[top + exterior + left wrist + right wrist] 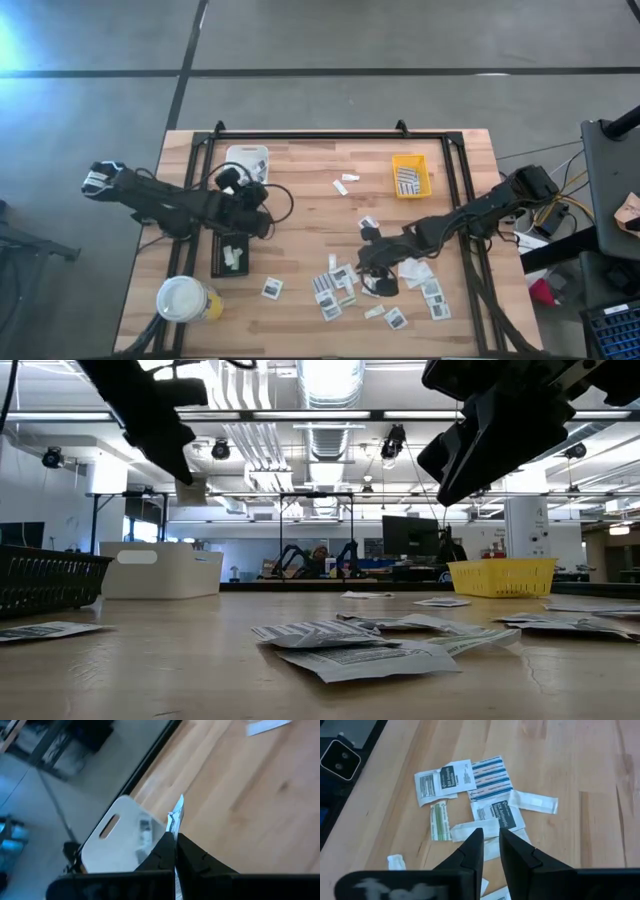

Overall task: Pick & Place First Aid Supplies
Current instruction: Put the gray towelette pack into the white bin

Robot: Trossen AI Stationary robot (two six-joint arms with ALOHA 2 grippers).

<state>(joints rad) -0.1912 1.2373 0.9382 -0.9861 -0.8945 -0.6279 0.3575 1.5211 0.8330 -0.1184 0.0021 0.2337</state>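
Observation:
The first aid supplies [335,285] lie scattered on the wooden table's front right, as small white packets with dark patches. My right gripper [370,265] hovers over this pile. In the right wrist view its jaws [490,837] stand narrowly apart with nothing between them, above a printed packet [497,812], a striped strip [492,777] and a greenish strip [439,815]. My left gripper [262,205] is shut on a thin white packet [176,812] and holds it edge-on beside the white tray [112,840]. In the low view both grippers hang off the table.
A white tray [247,157] stands at the back left and a yellow tray [410,157] with packets at the back right. A black tray [218,262] holding packets lies front left, next to a white-topped yellow cup [185,298]. A black frame edges the table.

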